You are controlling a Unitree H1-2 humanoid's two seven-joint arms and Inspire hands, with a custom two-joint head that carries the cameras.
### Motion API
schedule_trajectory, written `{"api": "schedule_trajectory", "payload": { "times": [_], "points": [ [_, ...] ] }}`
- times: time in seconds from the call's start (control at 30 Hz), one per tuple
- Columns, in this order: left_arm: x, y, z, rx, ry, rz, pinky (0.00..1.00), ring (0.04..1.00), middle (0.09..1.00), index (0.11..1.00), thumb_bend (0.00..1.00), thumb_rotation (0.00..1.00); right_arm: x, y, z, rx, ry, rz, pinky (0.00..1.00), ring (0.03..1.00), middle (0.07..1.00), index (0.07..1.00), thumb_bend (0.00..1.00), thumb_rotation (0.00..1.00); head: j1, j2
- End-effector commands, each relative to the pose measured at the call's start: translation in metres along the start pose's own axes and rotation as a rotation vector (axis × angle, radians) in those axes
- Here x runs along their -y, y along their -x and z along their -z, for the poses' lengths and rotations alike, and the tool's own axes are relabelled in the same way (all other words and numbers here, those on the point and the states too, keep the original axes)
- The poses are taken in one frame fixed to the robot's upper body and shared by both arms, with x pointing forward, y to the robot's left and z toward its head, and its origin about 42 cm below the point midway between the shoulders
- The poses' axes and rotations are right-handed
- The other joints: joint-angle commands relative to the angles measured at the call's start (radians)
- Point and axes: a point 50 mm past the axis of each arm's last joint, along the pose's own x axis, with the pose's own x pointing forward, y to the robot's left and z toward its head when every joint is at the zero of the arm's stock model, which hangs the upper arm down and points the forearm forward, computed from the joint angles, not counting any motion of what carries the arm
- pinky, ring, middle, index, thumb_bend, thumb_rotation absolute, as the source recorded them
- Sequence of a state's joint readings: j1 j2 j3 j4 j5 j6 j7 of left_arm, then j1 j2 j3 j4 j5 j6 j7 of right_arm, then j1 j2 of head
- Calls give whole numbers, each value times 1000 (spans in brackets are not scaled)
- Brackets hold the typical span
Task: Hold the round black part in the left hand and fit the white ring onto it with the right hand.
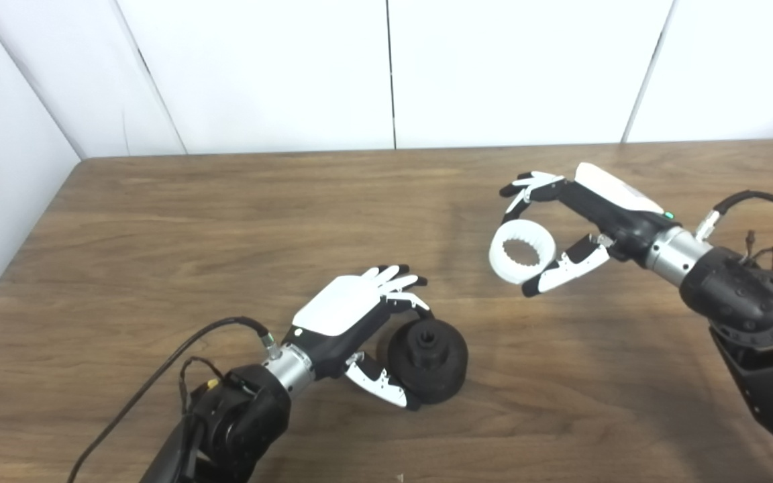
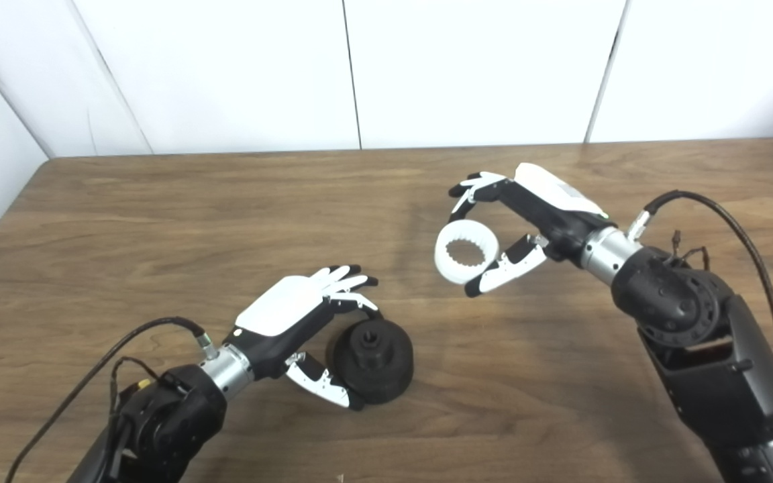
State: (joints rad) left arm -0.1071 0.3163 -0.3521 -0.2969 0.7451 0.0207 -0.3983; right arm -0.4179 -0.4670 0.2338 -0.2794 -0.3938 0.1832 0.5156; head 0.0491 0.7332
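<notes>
The round black part (image 1: 428, 360) sits on the wooden table (image 1: 225, 221) near the front, with a toothed hub on its top face. My left hand (image 1: 359, 315) is closed around its left side, fingers over the back and thumb (image 1: 380, 384) at the front. The white ring (image 1: 522, 251), toothed inside, is held off the table in my right hand (image 1: 574, 221), pinched between fingers above and thumb (image 1: 564, 267) below. The ring is up and to the right of the black part, well apart from it. Both also show in the right eye view: part (image 2: 373, 360), ring (image 2: 466, 252).
White wall panels (image 1: 386, 67) stand behind the table's far edge. A white wall runs along the table's left edge (image 1: 58, 194). Cables loop off both forearms (image 1: 158, 376) (image 1: 762, 198).
</notes>
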Motion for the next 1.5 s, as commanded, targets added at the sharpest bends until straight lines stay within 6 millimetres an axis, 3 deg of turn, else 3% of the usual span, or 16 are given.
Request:
{"api": "schedule_trajectory", "payload": {
  "times": [0.0, 0.7, 1.47],
  "points": [
    [-14, -4, 0, 30, -38, -35, 1000, 1000, 948, 630, 840, 353, 13, -2, -21, 77, 22, 35, 842, 946, 843, 488, 525, 153, 0, 2],
    [-14, -5, -3, 31, -41, -36, 1000, 1000, 948, 628, 838, 351, -7, -9, -55, 169, -29, -5, 831, 936, 836, 487, 525, 155, 4, 4],
    [-13, -6, -6, 36, -30, -37, 991, 1000, 943, 623, 844, 339, -41, -20, -68, 206, -73, -82, 849, 942, 838, 487, 525, 156, 7, 18]
  ]
}}
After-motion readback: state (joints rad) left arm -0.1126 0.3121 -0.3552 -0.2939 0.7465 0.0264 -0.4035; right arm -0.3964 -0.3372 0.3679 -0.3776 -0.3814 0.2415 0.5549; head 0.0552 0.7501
